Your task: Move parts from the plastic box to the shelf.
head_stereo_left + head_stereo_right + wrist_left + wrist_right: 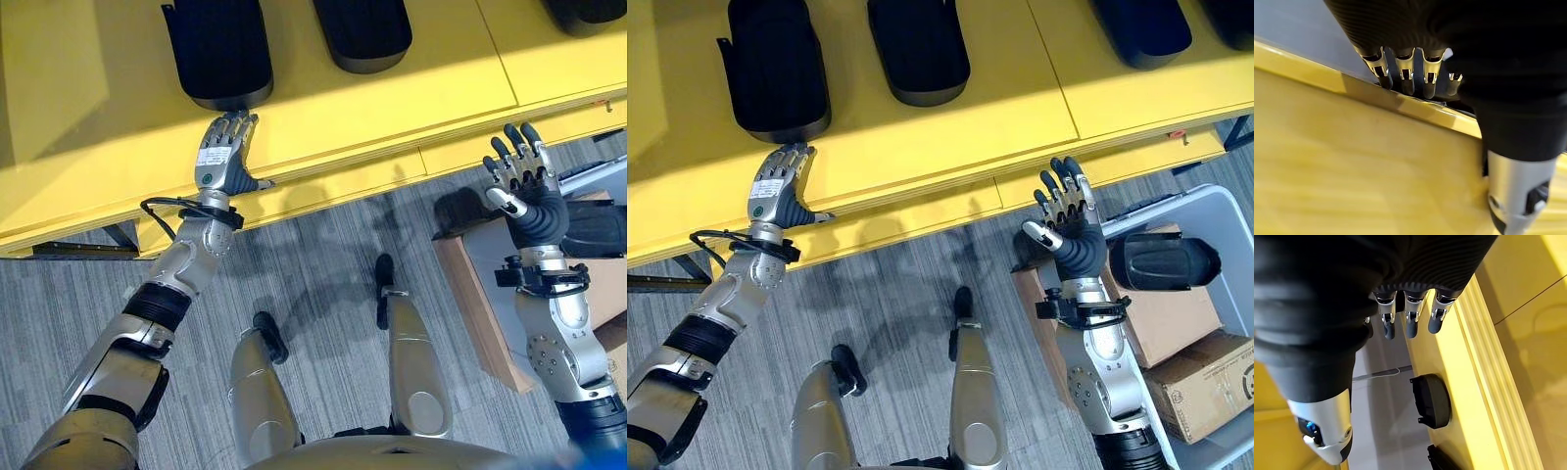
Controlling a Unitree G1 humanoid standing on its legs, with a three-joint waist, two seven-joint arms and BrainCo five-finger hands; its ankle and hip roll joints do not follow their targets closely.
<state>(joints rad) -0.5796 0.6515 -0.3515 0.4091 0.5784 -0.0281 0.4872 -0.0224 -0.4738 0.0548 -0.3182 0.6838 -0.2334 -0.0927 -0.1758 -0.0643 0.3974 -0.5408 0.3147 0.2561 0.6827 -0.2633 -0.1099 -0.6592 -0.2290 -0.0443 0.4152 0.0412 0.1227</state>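
**Both hands empty at the yellow shelf, one part left in the box**

Left eye view: three black parts show on the yellow shelf (392, 108), one of them only as a corner at the upper right. The left hand (223, 157) lies flat at the shelf's front edge, fingers straight, their tips just short of the nearest black part (220, 49). The right hand (524, 176) is raised off the shelf's front edge, fingers spread and straight, holding nothing.

Right eye view: four black parts show on the shelf, the far right one cut by the frame. A grey plastic box (1215, 211) stands on the floor at the robot's right. In it lie one black part (1161, 259) and two cardboard boxes (1176, 323); the part rests on the upper one.

Left wrist view: the left hand's fingers (1405, 78) reach straight over the shelf's yellow lip, apart and gripping nothing.

Right wrist view: the right hand's fingers (1410, 318) hang loose and empty beside the shelf edge. Past them one black part (1431, 400) sits on the shelf, with the corner of another below it.
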